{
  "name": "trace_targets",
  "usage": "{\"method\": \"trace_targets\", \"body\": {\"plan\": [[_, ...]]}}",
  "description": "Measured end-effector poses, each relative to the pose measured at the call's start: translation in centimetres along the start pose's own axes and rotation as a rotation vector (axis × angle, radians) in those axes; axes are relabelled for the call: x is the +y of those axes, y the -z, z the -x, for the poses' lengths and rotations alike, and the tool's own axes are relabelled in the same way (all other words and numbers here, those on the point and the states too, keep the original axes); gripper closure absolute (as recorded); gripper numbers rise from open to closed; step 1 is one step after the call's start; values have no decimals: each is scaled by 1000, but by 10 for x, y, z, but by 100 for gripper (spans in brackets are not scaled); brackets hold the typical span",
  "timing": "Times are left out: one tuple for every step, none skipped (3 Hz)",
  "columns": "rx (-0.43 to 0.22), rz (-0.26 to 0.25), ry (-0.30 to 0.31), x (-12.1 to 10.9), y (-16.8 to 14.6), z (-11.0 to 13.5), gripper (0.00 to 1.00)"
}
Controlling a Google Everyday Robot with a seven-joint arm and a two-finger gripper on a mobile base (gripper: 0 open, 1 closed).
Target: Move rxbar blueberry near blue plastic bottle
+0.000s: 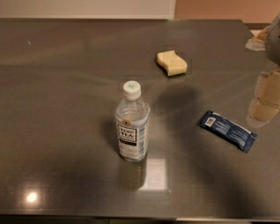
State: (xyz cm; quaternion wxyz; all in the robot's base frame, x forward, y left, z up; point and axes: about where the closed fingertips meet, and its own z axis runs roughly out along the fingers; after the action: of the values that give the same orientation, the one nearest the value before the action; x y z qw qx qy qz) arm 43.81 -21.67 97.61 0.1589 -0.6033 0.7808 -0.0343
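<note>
table (60,78): dark grey top, smooth and glossy; it mirrors lamp spots and, faintly, the blue plastic bottle standing on it.
blue plastic bottle (132,125): clear, faintly bluish plastic, smooth and shiny.
cap (132,89): white plastic, duller than the bottle's wall.
label (128,135): black-and-white band, flat finish.
rxbar blueberry (227,130): right of the bottle; dark blue film wrapper, smooth, slight sheen, white printed panel.
sponge (171,62): behind the bottle, to its right; pale yellow foam, matt.
gripper (266,101): far right of the bottle, beyond the rxbar; pale cream, smooth, plastic-looking.
</note>
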Motion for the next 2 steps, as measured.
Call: {"method": "trace_targets", "body": {"plan": [[0, 0, 0, 0, 0, 0, 0], [0, 2, -22, -3, -2, 0, 0]]}}
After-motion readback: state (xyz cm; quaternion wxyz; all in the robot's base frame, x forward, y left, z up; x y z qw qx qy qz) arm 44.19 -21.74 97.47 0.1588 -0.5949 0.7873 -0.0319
